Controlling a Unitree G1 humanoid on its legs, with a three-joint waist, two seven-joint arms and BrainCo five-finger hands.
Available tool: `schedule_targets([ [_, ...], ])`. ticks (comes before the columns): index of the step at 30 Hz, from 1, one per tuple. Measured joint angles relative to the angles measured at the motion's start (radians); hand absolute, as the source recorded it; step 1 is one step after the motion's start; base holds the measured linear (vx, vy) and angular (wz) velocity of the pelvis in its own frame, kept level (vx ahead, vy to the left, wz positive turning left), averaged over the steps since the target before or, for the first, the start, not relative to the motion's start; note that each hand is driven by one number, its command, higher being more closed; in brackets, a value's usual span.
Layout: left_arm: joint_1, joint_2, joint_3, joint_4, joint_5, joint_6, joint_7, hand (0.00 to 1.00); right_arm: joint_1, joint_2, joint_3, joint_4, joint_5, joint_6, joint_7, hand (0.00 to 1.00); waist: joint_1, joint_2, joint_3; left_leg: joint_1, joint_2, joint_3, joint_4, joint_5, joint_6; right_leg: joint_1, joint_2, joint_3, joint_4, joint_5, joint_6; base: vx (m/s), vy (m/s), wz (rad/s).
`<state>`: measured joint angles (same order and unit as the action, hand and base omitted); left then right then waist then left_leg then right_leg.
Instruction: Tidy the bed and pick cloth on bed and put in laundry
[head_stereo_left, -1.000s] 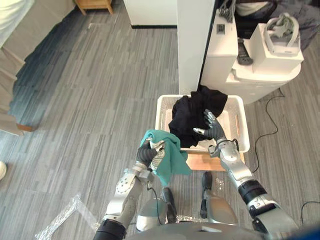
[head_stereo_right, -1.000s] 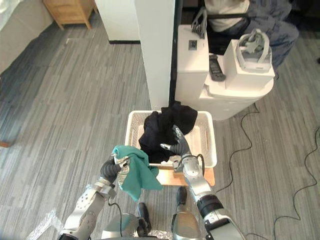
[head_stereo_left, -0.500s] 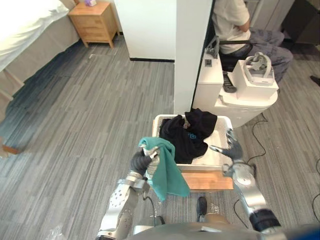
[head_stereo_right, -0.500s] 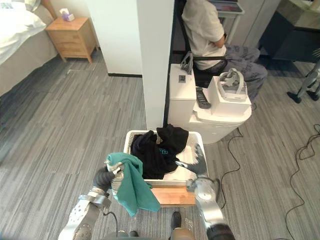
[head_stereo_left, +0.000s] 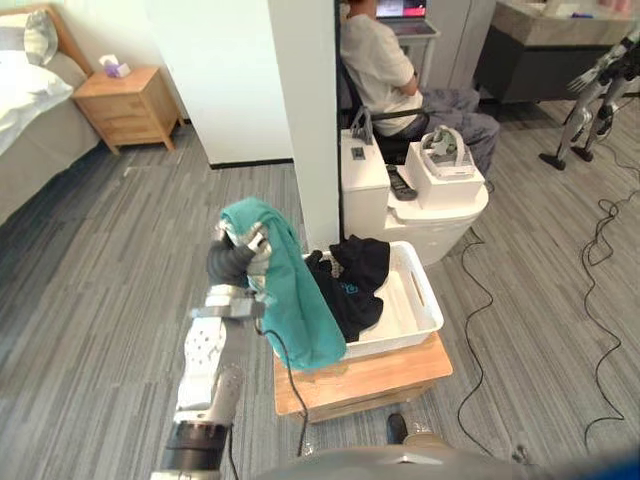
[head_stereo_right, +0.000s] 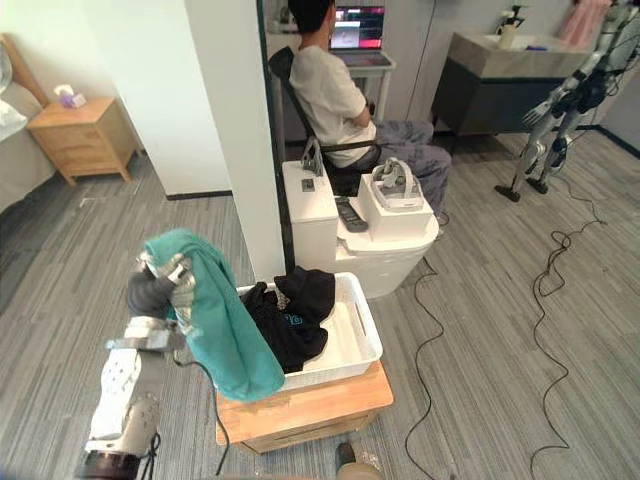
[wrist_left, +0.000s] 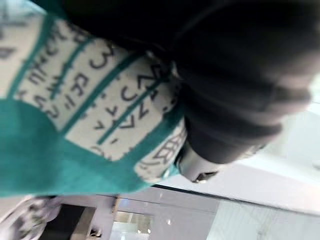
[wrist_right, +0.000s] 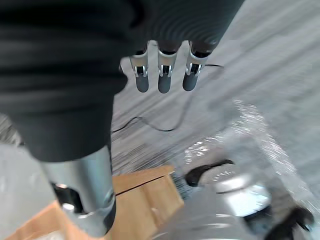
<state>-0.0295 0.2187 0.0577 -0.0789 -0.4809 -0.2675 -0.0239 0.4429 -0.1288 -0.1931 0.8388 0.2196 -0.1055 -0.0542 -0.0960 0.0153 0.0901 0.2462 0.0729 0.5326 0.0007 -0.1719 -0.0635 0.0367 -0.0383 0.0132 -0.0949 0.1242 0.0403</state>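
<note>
A teal cloth (head_stereo_left: 296, 302) hangs from my left hand (head_stereo_left: 236, 262), which is shut on its top edge and held high beside the left rim of the white laundry basket (head_stereo_left: 424, 303). The cloth's lower end hangs in front of that rim. Up close, the left wrist view has the teal cloth (wrist_left: 45, 150) with a white printed patch bunched against the hand's dark cover. A black garment (head_stereo_left: 352, 286) lies piled inside the basket. My right hand (wrist_right: 163, 70) hangs with straight fingers over the floor, open and holding nothing, near the wooden stand (wrist_right: 145, 192).
The basket rests on a low wooden stand (head_stereo_left: 365, 382). Behind it rise a white pillar (head_stereo_left: 300, 110) and a white unit (head_stereo_left: 420, 195) carrying a headset. A person (head_stereo_left: 385, 70) sits beyond. A nightstand (head_stereo_left: 125, 105) and a bed (head_stereo_left: 25, 110) are far left; cables (head_stereo_left: 600, 250) cross the floor at right.
The camera has tilted up, showing more of the room. My left hand has lifted the teal cloth higher, in front of the basket's left rim. My right hand has drawn away from the black garment and dropped down.
</note>
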Motion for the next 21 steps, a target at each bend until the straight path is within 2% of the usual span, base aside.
schedule_targets([
  [5, -0.129, 0.039, 0.006, 0.002, 0.013, 0.040, 0.036, 1.00, 0.025, 0.012, -0.081, 0.066, -0.009, -0.050, 0.091, 0.00, -0.024, -0.004, -0.002, 0.009, 0.003, 0.049, -0.006, -0.003, -0.005, -0.015, 0.016, 0.045, 0.000, 0.006, -0.007, -0.03, -0.035, -0.31],
  [9, -0.206, 0.046, 0.004, 0.019, 0.110, 0.066, 0.048, 1.00, 0.038, 0.036, -0.153, 0.102, -0.006, -0.072, 0.146, 0.00, -0.045, -0.004, -0.004, 0.023, 0.005, 0.077, -0.014, 0.002, -0.002, -0.017, 0.027, 0.062, 0.000, 0.009, -0.009, -0.01, -0.020, -0.20],
  [12, -0.233, 0.073, -0.009, 0.077, 0.157, 0.088, 0.043, 1.00, 0.041, 0.057, -0.161, 0.103, -0.006, -0.092, 0.199, 0.00, -0.055, -0.004, -0.004, 0.033, 0.006, 0.108, -0.016, -0.001, -0.007, -0.022, 0.038, 0.090, 0.001, 0.009, -0.009, 0.00, -0.009, -0.26],
  [18, -0.234, 0.071, -0.115, 0.186, 0.241, 0.108, 0.022, 1.00, 0.032, 0.094, -0.160, 0.094, -0.006, -0.115, 0.237, 0.00, -0.061, -0.008, 0.027, 0.011, 0.001, 0.147, -0.016, -0.005, -0.012, -0.082, 0.048, 0.132, 0.045, -0.001, -0.009, -0.03, -0.019, -0.20],
  [20, -0.230, 0.070, -0.147, 0.219, 0.255, 0.108, 0.022, 1.00, 0.029, 0.094, -0.160, 0.087, -0.006, -0.119, 0.239, 0.00, -0.063, 0.000, 0.042, -0.007, 0.000, 0.151, -0.014, -0.008, -0.012, -0.105, 0.049, 0.143, 0.053, -0.002, -0.008, -0.04, -0.033, -0.20],
  [21, -0.223, 0.070, -0.166, 0.234, 0.276, 0.109, 0.022, 1.00, 0.024, 0.093, -0.159, 0.086, -0.006, -0.119, 0.239, 0.00, -0.076, -0.001, 0.055, -0.014, 0.000, 0.160, -0.013, -0.009, -0.012, -0.120, 0.051, 0.150, 0.064, -0.007, -0.003, -0.01, -0.036, -0.20],
])
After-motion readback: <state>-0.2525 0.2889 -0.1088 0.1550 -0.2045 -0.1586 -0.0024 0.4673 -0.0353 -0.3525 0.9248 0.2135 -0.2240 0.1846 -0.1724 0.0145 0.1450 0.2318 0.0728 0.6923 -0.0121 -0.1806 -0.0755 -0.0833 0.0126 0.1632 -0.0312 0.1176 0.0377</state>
